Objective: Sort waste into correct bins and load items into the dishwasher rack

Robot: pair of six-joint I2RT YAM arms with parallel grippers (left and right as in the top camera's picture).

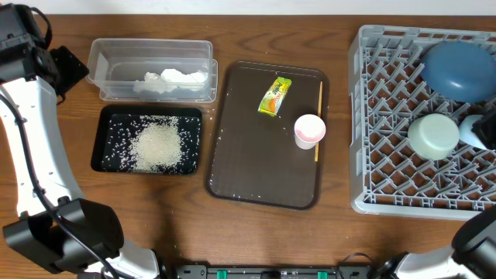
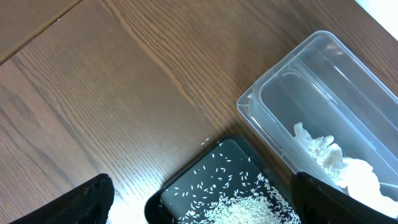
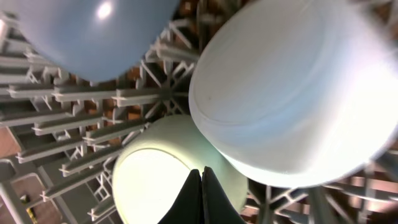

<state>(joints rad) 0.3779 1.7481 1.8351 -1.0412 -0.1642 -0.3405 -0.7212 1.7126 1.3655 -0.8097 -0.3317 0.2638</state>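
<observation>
A heap of rice [image 1: 159,144] lies in the black tray [image 1: 105,147]. The clear tub [image 1: 151,53] behind it holds the crumpled tissue [image 1: 172,78]. On the brown serving tray [image 1: 256,167] lie the yellow-green wrapper [image 1: 274,96], the pinkish cup [image 1: 309,131] and the wooden stick [image 1: 318,120]. The grey rack [image 1: 387,116] carries the dark blue bowl [image 1: 457,68], the mint bowl [image 1: 433,136] and a light blue bowl [image 3: 292,93]. My left gripper [image 2: 205,208] is open by the black tray's [image 2: 186,186] far left corner, beside the tub [image 2: 323,81]. My right gripper [image 3: 202,186] is shut and empty just above the mint bowl [image 3: 149,180].
Bare wooden table [image 1: 256,31] surrounds the containers. The left arm [image 1: 35,132] runs along the table's left edge. In the right wrist view the rack's lattice [image 3: 74,106] shows between the dark blue bowl and the others.
</observation>
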